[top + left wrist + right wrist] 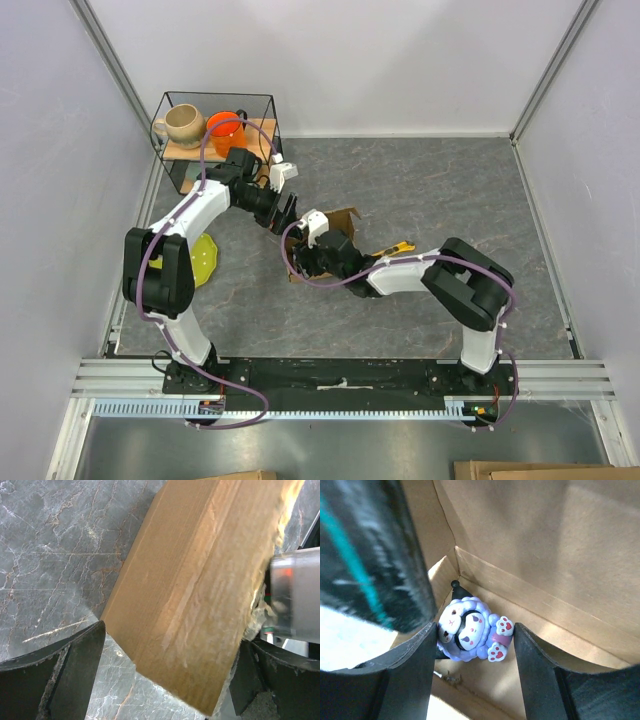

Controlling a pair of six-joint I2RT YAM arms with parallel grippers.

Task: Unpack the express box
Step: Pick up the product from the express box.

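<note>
Open brown express box, seemingly mid-table

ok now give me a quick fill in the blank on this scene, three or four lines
1. The left end effector straddles the express box, which is made of brown ___.
2. The toy figure lies ___ the box, between the fingers of the right end effector.
3. The beige mug and orange cup sit in the wire ___.
4. The utility knife on the table is mostly ___.
Missing words: cardboard; inside; basket; yellow.
</note>
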